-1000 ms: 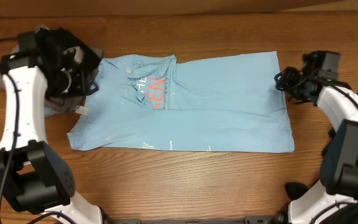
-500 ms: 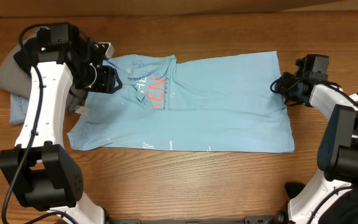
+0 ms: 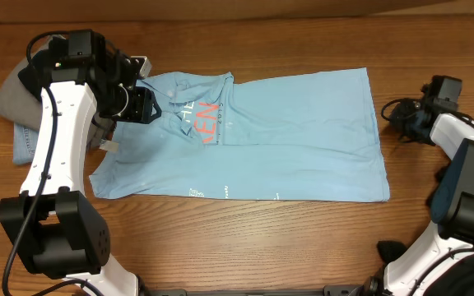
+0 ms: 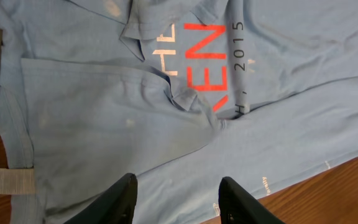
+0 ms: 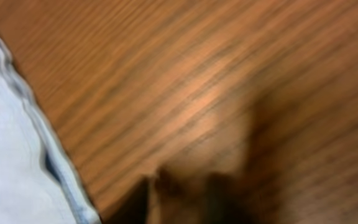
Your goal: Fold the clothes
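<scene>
The light blue short-sleeved T-shirt (image 3: 303,140) lies spread on the brown wooden table (image 3: 262,247), roughly at its middle. Its long axis runs left to right across the overhead view. Its straight edge points toward the right arm. The rumpled end, with part of a red and white print showing, points toward the left arm. The top layer is creased and folded over around the lettering (image 4: 207,59).

A small white tag (image 3: 109,146) sits at the shirt's left border, and a grey cloth (image 3: 11,99) lies beyond it near the table's left side.

The left arm reaches inward over the shirt's upper left corner. The left gripper (image 3: 142,103) hangs above the fabric with its fingers (image 4: 126,199) spread well apart and nothing between them.

The right arm is bent at the far right. The right gripper (image 3: 397,115) is over bare wood just beside the shirt's edge. Its wrist view is blurred, but the gripper is slightly open.
</scene>
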Controlling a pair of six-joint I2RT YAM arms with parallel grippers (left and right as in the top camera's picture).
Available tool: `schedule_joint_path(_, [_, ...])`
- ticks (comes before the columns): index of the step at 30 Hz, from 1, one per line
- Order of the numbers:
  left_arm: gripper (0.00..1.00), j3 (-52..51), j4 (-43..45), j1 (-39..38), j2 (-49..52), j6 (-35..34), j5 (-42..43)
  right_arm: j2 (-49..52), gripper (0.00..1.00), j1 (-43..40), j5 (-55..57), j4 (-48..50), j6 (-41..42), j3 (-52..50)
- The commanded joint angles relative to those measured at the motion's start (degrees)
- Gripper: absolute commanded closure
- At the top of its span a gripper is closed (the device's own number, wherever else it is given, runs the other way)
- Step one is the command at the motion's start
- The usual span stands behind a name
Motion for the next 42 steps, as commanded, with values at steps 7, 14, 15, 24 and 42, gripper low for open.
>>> schedule_joint_path(7, [0.53,0.9,1.4,-2.5,-1.2,0.9,-0.3,-2.1,0.47,2.0,-10.5,5.2,-5.2,2.6])
schedule_joint_path(14, [0.53,0.9,1.2,-4.5,-1.2,0.8,-2.1,1.9,0.47,5.1,-8.4,10.4,-5.2,2.6])
schedule_joint_path(15, [0.53,0.9,1.0,-4.8,-1.2,0.8,-2.1,2.7,0.48,5.4,-8.3,10.7,-5.2,2.6])
schedule_joint_path(24, [0.53,0.9,0.8,-5.5,-1.2,0.8,-2.1,5.6,0.51,6.1,-9.2,10.2,-5.2,2.6])
schedule_joint_path(42, [0.54,0.9,-0.1,-5.5,-1.2,0.8,-2.1,5.1,0.95,5.4,-4.7,6.3,-2.2,3.6])
